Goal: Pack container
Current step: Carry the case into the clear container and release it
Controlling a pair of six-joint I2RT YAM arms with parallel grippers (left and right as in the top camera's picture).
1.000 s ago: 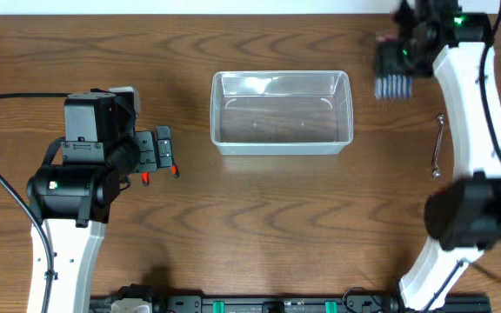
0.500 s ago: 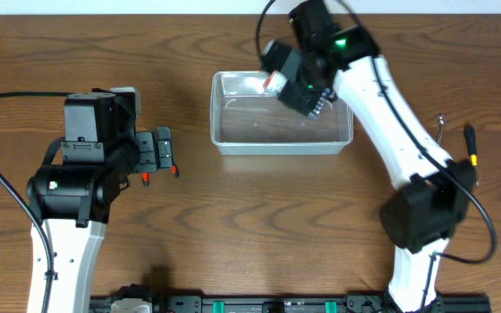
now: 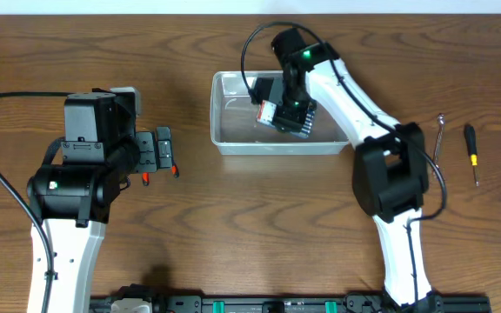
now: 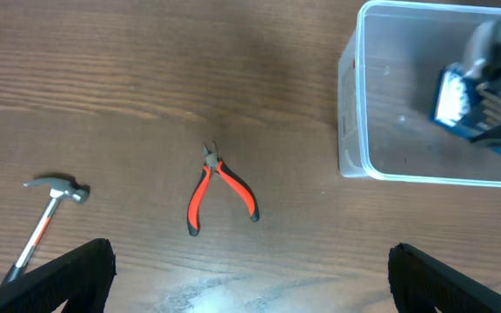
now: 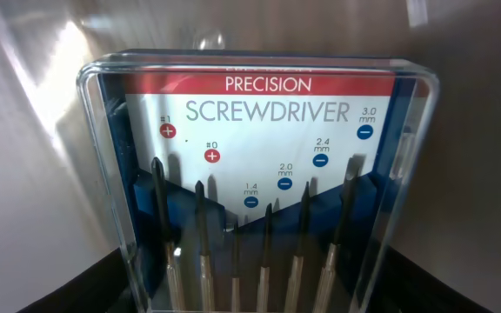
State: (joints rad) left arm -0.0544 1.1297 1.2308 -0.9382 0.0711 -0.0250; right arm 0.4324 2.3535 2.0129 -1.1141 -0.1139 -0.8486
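**Cut off, covered or blurred**

In the right wrist view the clear plastic case of precision screwdrivers (image 5: 263, 174) runs off the bottom edge, hiding the handles. The right gripper (image 5: 256, 291) shows only as dark corners flanking it. In the left wrist view the clear rectangular plastic container (image 4: 348, 130) is cut by two edges, and the case inside is a blue blur. The steel-headed hammer (image 4: 56, 193) loses its handle end behind a finger of the left gripper (image 4: 255, 271). Overhead, the left arm covers most of the red-handled pliers (image 3: 174, 171), and the thin metal piece (image 3: 439, 143) is too small to name.

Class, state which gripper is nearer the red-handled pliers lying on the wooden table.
Left. The left gripper is open directly above the red-handled pliers; the right gripper is away over the clear plastic container, holding a precision screwdriver set.
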